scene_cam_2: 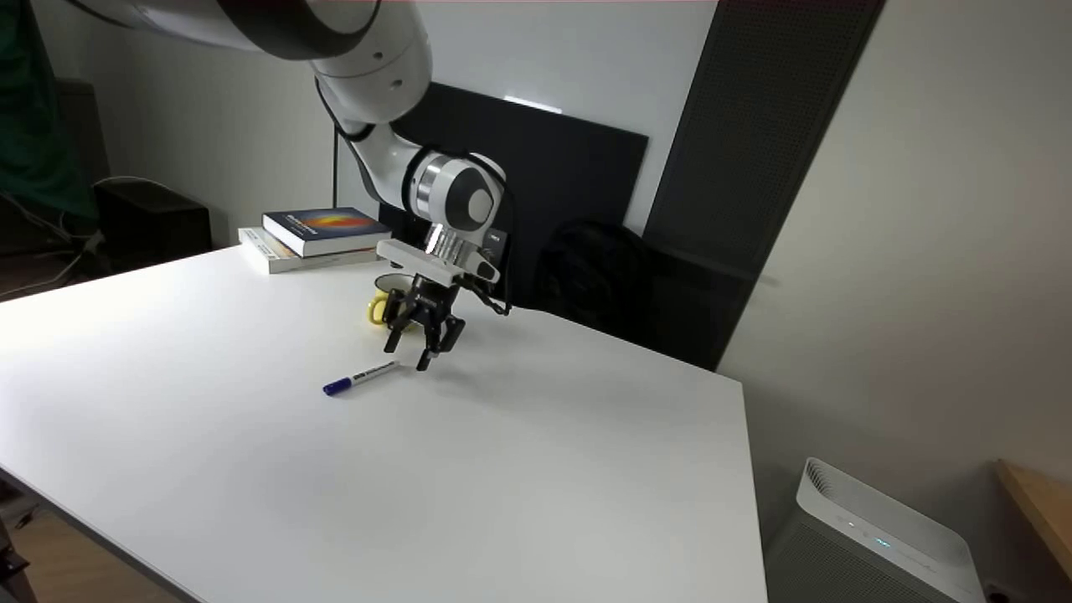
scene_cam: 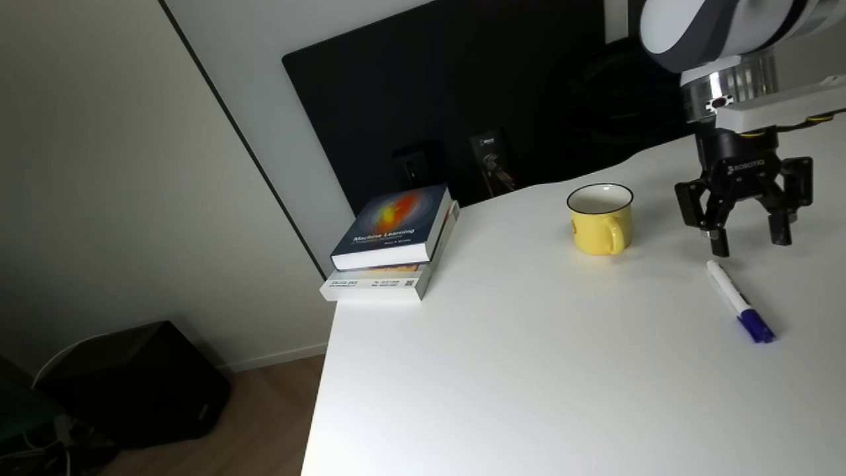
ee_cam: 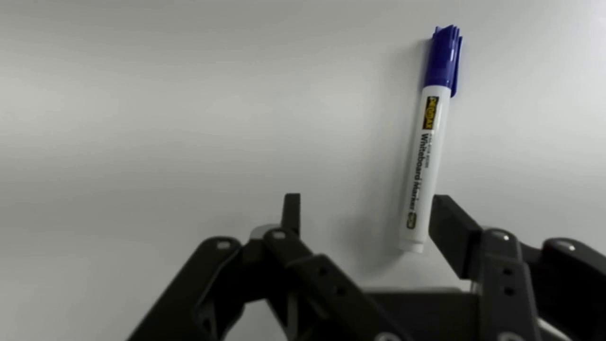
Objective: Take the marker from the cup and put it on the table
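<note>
A white whiteboard marker with a blue cap lies flat on the white table [scene_cam: 502,370]. The marker shows in both exterior views [scene_cam: 735,296] [scene_cam_2: 362,379] and in the wrist view [ee_cam: 430,142]. A yellow enamel cup [scene_cam: 591,233] with a dark rim stands upright on the table. In an exterior view the cup [scene_cam_2: 379,306] is partly hidden behind the gripper. My gripper [scene_cam: 752,246] is open and empty above the table, near the marker's white end. In the wrist view the marker's white end shows between the fingertips [ee_cam: 367,208], close to the right finger.
Two stacked books [scene_cam: 390,231] lie at the table's far corner and show in both exterior views [scene_cam_2: 327,233]. A dark panel [scene_cam: 429,99] stands behind the table's back edge. A white appliance [scene_cam_2: 888,536] stands on the floor beside the table.
</note>
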Available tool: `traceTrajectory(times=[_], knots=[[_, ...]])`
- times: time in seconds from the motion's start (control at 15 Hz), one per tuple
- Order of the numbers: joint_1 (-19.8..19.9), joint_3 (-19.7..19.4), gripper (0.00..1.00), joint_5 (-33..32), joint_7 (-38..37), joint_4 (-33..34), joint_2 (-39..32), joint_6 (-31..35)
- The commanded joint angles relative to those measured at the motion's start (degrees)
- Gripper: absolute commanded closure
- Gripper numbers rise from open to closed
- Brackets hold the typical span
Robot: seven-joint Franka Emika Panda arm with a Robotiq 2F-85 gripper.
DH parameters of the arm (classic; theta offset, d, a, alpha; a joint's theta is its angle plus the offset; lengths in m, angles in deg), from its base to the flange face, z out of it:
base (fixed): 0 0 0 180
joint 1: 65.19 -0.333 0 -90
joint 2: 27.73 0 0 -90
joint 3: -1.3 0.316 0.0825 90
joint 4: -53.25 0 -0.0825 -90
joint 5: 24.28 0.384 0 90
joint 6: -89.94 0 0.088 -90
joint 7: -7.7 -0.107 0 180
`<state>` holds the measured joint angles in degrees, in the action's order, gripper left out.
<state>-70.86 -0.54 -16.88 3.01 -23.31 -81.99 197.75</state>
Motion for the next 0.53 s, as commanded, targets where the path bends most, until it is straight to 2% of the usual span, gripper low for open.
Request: traceTrajectory(times=[0.0, 0.4, 0.47], knots=[[-0.8, 0.9, 0.00, -2.2, -1.4, -8.9, 7.6, 5.9], [-2.0, 1.7, 0.00, -4.4, -1.5, -18.1, 14.1, 15.4], [-1.2, 2.3, 0.00, -4.0, -0.5, -12.6, 10.1, 12.7]])
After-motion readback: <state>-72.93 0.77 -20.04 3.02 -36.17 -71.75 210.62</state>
